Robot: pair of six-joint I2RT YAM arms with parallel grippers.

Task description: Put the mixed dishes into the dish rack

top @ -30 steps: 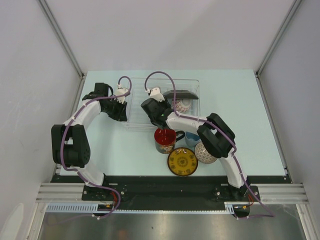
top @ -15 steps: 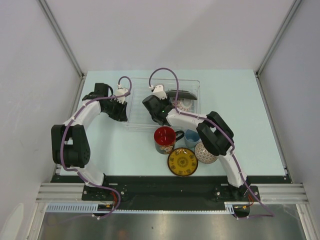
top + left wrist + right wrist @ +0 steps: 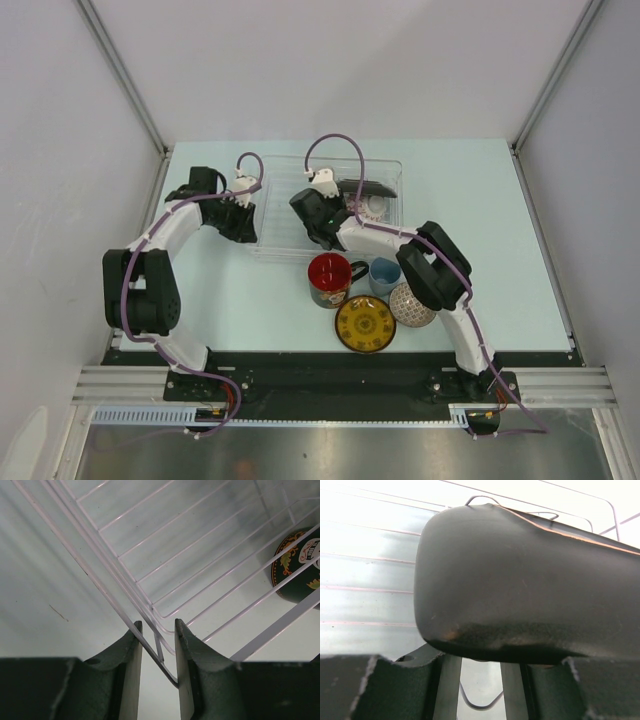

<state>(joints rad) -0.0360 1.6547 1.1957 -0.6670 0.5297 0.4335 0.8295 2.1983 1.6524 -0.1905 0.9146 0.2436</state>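
The left gripper [image 3: 157, 630] is pinching the rim of the clear plastic dish rack [image 3: 100, 588], seemingly bracing it, while the right gripper [image 3: 480, 677] is pushing against the black square floral plate [image 3: 520, 580] tilted inside for slotting.

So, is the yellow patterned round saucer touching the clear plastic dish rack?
Apart. Top external view shows the saucer on the table, the red mug and light-blue cup standing between it and the rack.
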